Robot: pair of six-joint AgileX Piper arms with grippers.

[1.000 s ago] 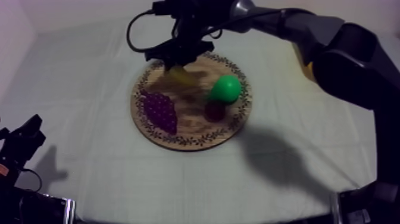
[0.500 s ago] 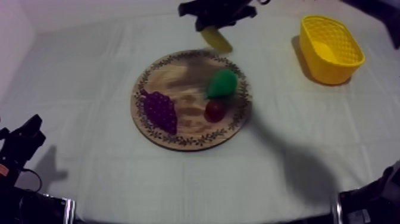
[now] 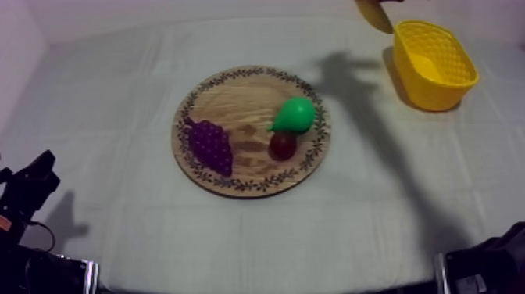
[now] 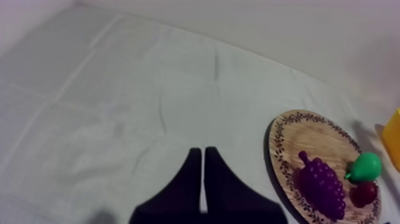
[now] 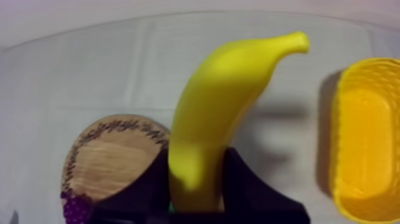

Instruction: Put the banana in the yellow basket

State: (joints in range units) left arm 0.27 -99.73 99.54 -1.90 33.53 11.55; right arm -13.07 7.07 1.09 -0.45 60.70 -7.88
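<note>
Item: banana (image 5: 226,113), toy, plain smooth yellow, gently curved, tapering to a narrow stem tip that points away from the fingers. Location: off the wooden board (image 3: 234,102), held in the air above the worktop (image 3: 117,117), between the board and the yellow basket (image 3: 406,47); in the top view it sits at the far edge, just beside the basket's far left corner. Holder: right gripper (image 5: 196,154), its two black fingers (image 5: 152,184) clamped on the banana's thick lower end. Left gripper (image 4: 202,179): fingers pressed together on nothing, low at the near left of the worktop. Remaining on the board: bunch of grapes (image 3: 209,146), pear (image 3: 295,115), small red fruit (image 3: 282,145), the pear touching the red fruit. Change since one second ago: the banana was then at the board's far rim under the right arm; it has since travelled past the rim and across towards the basket. The arm's shadow (image 3: 351,70) now falls between board and basket. The left gripper has not shifted.
</note>
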